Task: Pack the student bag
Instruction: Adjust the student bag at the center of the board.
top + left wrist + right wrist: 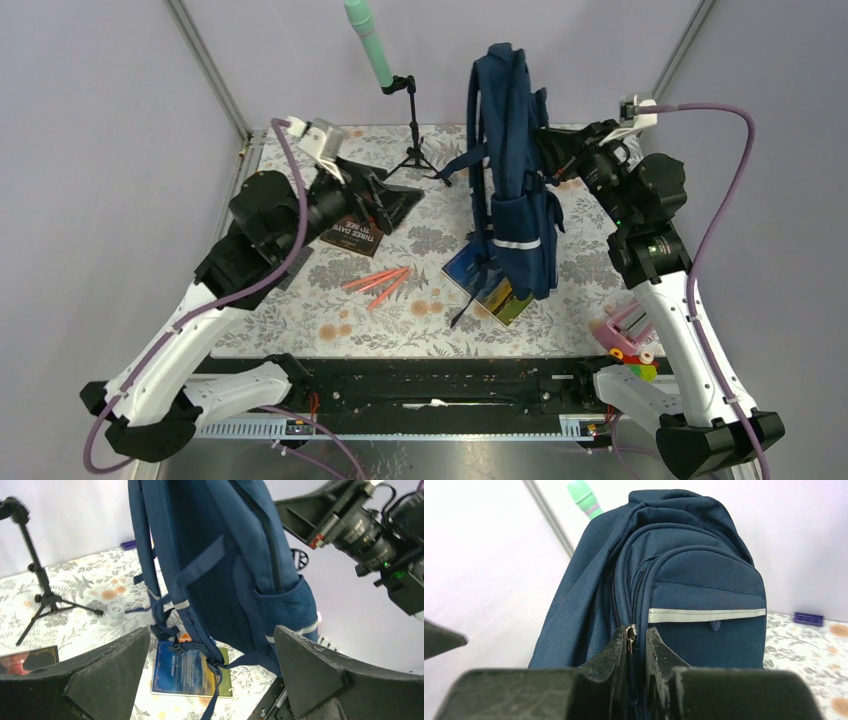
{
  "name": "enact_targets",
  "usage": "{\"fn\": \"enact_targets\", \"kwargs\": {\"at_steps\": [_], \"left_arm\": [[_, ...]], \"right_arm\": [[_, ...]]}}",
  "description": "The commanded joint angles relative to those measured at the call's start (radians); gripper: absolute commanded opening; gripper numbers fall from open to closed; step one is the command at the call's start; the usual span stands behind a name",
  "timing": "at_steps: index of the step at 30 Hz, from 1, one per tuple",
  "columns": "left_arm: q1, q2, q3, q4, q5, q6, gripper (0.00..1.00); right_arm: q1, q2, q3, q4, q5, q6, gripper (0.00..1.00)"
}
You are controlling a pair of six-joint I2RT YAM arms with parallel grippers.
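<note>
Both arms [165, 345] have white shells and black joints — purple cables [700, 108] alongside. End effector fingers [110, 675] are black wedges.

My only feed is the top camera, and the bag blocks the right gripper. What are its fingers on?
Observer: In the right wrist view, the right gripper is shut on the silver zipper pull of the student bag, with one finger on each side.
Operator: Where on the bag is that zipper?
Observer: In that view it runs up just left of the front pocket, which carries a grey reflective strip.
Operator: Is the left one holding anything?
Observer: No. In the left wrist view, the left gripper is open, with nothing between its fingers, and it is clear of the bag.
</note>
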Motion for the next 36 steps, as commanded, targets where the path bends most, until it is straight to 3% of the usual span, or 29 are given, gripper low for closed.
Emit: {"fn": "enact_targets", "kwargs": {"at_steps": [1,4,9,14,20,31,36], "left_arm": [[0.149,-0.020,0.013,-0.015,0.224,-0.154,0.99],[0.234,0.006,0.024,0.015,0.354,-0.239,0.99],[0.294,0.033,0.023,0.020,0.333,-0.278,0.99],[0.368,0.041,-0.068,0.129,0.339,-0.367,0.99],[0.406,0.072,-0.143,0.163,0.240,-0.396,0.99],[0.422,0.091,-0.186,0.315,0.269,-0.454,0.99],[0.422,0.140,-0.155,0.288,0.241,-0.416,0.99]], "right_arm": [[0.101,-0.040,0.048,0.323,-0.012,-0.075,0.00],[0.182,-0.036,0.000,0.364,0.003,-0.098,0.00],[0.299,-0.036,-0.135,0.468,0.071,-0.124,0.00],[0.351,-0.024,-0.236,0.537,0.108,-0.121,0.00],[0.382,-0.032,-0.317,0.572,0.115,-0.097,0.00],[0.421,-0.039,-0.414,0.577,0.108,-0.066,0.00],[0.445,-0.023,-0.426,0.588,0.107,-0.064,0.00]]}}
